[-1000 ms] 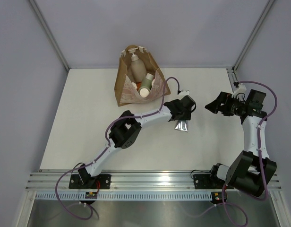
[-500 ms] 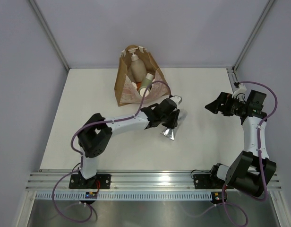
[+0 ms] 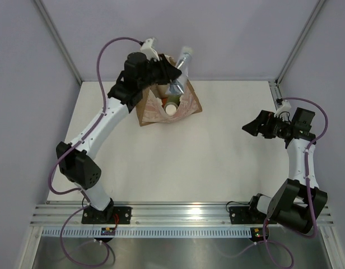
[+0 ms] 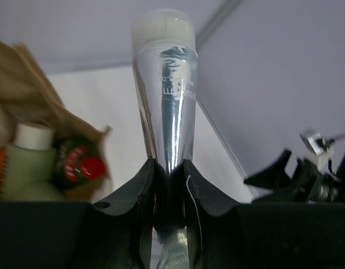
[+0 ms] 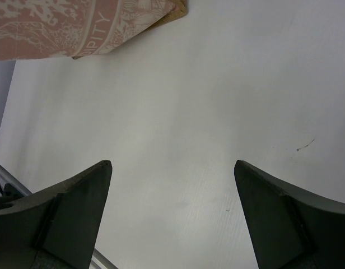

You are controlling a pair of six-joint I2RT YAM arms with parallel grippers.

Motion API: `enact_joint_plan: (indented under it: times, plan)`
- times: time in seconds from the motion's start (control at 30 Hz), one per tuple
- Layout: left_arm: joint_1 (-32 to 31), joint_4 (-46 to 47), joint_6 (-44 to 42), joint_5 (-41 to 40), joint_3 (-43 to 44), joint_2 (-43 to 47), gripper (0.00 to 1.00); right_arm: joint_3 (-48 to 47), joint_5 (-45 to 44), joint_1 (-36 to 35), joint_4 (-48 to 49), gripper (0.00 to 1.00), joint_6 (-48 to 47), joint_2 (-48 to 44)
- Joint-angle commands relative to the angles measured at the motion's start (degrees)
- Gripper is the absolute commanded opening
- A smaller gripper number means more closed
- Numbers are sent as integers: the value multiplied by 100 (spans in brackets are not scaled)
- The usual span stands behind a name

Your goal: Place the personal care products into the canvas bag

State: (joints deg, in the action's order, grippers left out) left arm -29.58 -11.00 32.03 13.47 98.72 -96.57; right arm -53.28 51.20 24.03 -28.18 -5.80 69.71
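Tabletop [image 3: 189,162] in the lower frame shows me no loose products. At right, my right gripper [image 5: 172,165] hangs wide open and empty. Upper centre, my left gripper [image 4: 168,165] pinches the silver tube [image 4: 164,84] above the canvas bag [image 3: 155,115] (bottles [image 3: 171,108] already inside). Only this drop remains, I judge. Pale lavender walls [image 3: 217,33] stand behind.

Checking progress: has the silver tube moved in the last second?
Yes. Held in the left tool, the silver tube went from mid-table up to over the canvas bag.
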Motion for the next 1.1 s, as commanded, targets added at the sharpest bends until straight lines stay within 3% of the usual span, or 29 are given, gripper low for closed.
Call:
enact_joint_plan:
  times: [0.0,0.23,0.47,0.6,0.63,0.73,0.9,0.93,1.03,1.07]
  plan:
    - [470,204,250,-125,578,-326,13,10,224,23,24,99,-175,-151]
    - [822,-112,163,-732,1150,-1126,13,28,189,31,-73,99,-316,-239]
    - [875,-262,5,-1084,1238,-1329,16,37,171,31,-108,99,-360,-177]
    - [875,-358,101,-909,1255,-1434,46,37,171,31,-135,100,-386,-169]
    - [875,-393,136,-786,1264,-1443,71,37,162,31,-152,99,-439,-160]
    - [875,-420,85,-513,1325,-1347,99,-103,145,31,-432,99,-771,-125]
    - [875,-412,-572,-13,1063,-601,99,-894,-704,31,-1312,100,-1511,-63]
    - [875,-359,-749,110,870,-95,99,-1008,-838,31,-1373,99,-1686,-141]
    - [875,-113,-1469,287,-367,891,99,-1246,-1681,31,-1015,100,-1268,-527]
    - [875,-121,-1663,235,-719,1608,99,-1334,-1866,31,-753,100,-1118,-616]
